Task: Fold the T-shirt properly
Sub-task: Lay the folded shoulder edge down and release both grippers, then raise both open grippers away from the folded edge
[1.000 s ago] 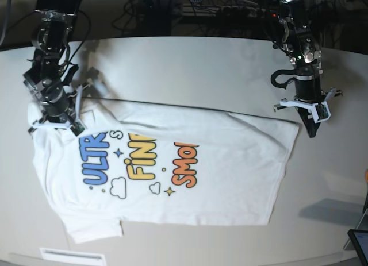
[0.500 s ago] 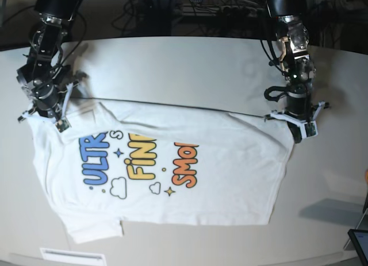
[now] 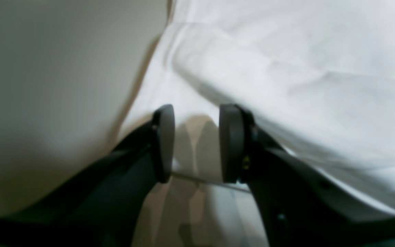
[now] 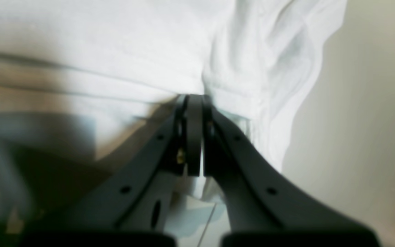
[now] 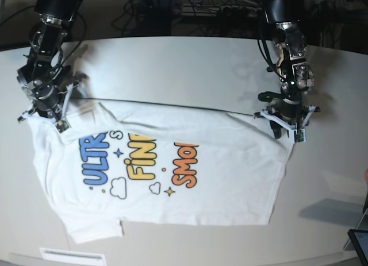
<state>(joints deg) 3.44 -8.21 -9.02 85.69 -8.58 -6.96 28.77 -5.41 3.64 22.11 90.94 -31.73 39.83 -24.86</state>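
Right claw [image 4: 194, 133] clenched on the T-shirt [image 5: 172, 162] shoulder; left claw [image 3: 196, 142] parted over the hem corner on the surface [image 5: 190, 65]. Seat cloth between pads before closing.

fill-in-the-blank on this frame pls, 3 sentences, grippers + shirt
1. The right gripper is ____ on the large white printed cotton T-shirt.
2. The left gripper stands ____, its pads apart over the shirt's edge.
3. The orange word printed on the shirt begins with ____.

Missing words: shut; open; SMO
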